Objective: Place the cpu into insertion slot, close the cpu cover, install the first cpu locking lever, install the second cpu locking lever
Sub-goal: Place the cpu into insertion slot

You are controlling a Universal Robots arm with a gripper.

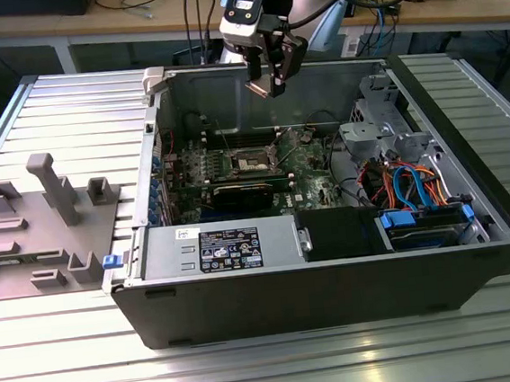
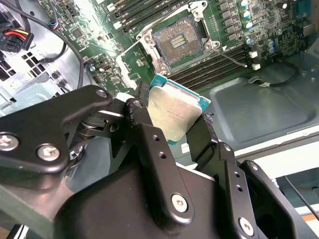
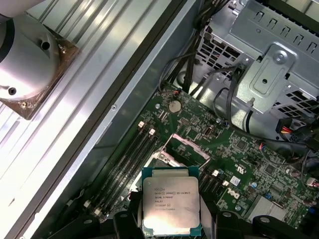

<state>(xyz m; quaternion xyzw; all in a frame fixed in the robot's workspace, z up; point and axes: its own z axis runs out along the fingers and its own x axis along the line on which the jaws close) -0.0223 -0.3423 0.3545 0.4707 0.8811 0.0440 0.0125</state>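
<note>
My gripper (image 1: 266, 86) hangs above the board in the open computer case, near its back wall. It is shut on the cpu (image 1: 259, 89), a small flat square chip with a silver-grey top. In both wrist views the cpu (image 2: 174, 112) (image 3: 170, 205) sits clamped edge to edge between the two black fingers (image 2: 142, 114). The insertion slot (image 1: 252, 161) (image 2: 177, 42) lies open and empty on the green board well below the chip. The cpu cover (image 2: 130, 62) (image 3: 189, 145) stands raised at one side of the socket.
A drive cage (image 1: 375, 125) with orange and blue cables (image 1: 408, 181) fills the case on the exterior view's right. A power supply box (image 1: 220, 248) lies along the front. A grey fixture block (image 1: 41, 221) rests on the ribbed table at the exterior view's left.
</note>
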